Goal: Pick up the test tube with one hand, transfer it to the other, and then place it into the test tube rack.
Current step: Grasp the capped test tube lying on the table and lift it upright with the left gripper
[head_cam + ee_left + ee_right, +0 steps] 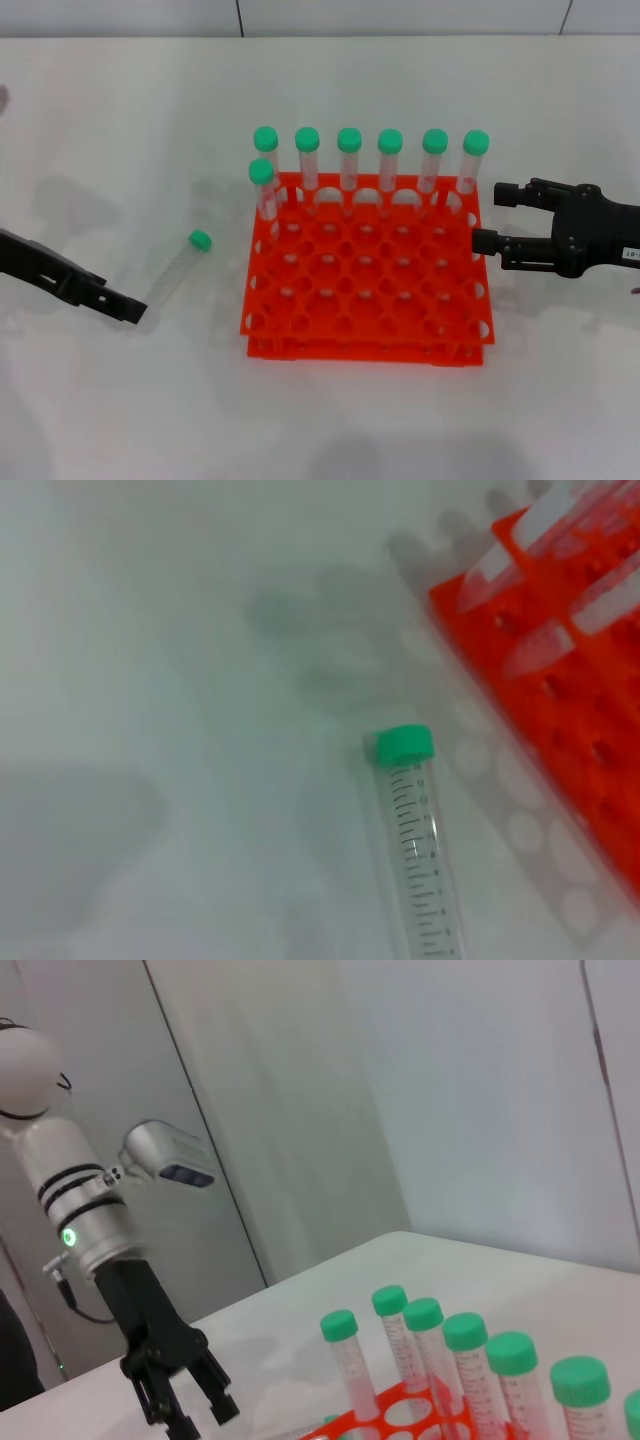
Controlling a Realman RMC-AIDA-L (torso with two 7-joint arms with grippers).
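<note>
The left gripper (128, 308) is held with fingers apart just short of the test tube (180, 268), which lies flat on the table (120, 120) beside the test tube rack (365, 275). The pick-up is judged pending; a descent astride the tube is called for. The right gripper (492, 220) waits spread beside the rack.

Your left gripper (128, 308) sits low at the left of the head view, its black fingers pointing inward and slightly toward you. From the right wrist view you can see the same gripper (195, 1410) hanging from a silver wrist (88, 1222) with a green ring light, fingers spread apart and aimed downward. Your right gripper (492, 217) reaches in from the right edge, level and pointing left, with its two black fingers parted and a small white label on its body.
</note>
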